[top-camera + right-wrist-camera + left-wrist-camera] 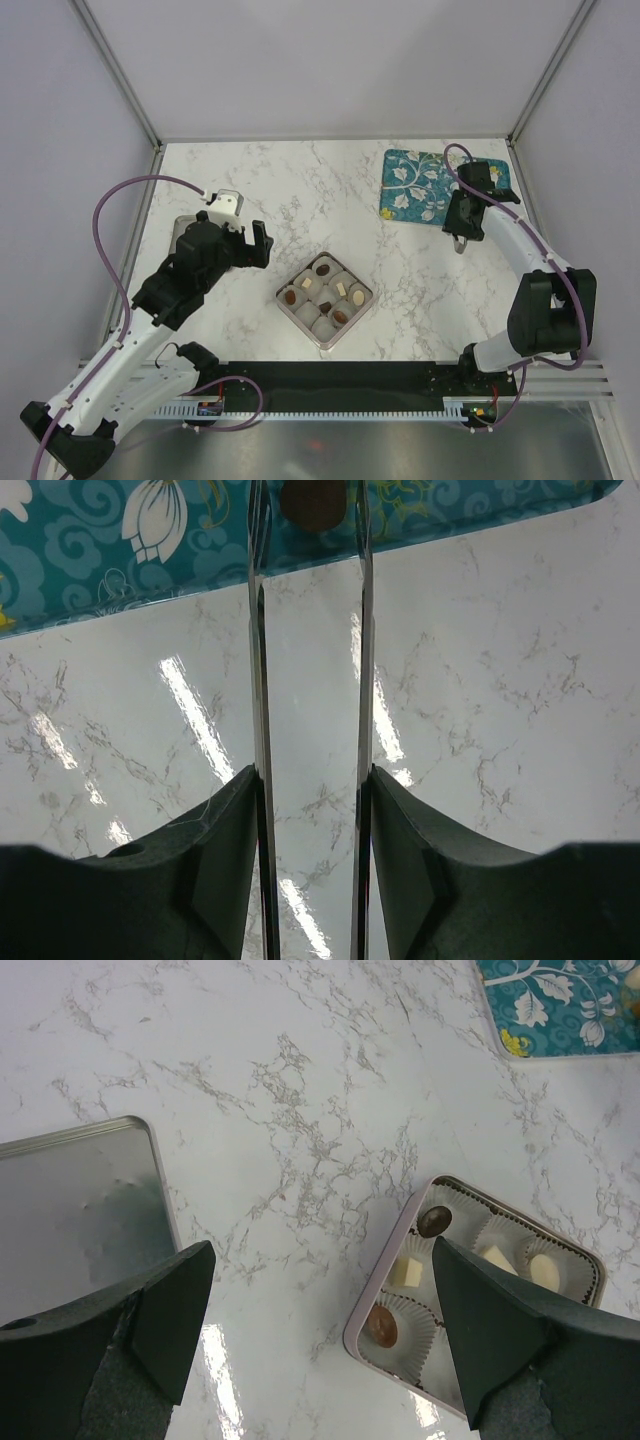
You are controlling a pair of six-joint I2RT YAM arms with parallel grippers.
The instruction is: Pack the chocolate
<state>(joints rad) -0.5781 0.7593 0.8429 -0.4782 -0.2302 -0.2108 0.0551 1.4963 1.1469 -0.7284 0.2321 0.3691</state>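
Note:
A square tin [282,297] lined with paper cups holds several chocolates, brown [323,267] and white [342,289]. In the left wrist view the tin [372,1300] shows a dark piece [433,1221], a white piece [406,1272] and a brown piece [381,1327]. My left gripper [256,246] [320,1345] is open and empty, just left of the tin. My right gripper [460,228] [310,780] holds thin metal tongs [258,630]. The tong tips flank a brown chocolate [308,505] on the teal mat [90,550]; I cannot tell if they grip it.
The teal flowered mat [415,185] lies at the back right. A flat metal lid [186,228] [80,1210] lies at the left, partly under my left arm. Bare marble lies between the tin and the mat.

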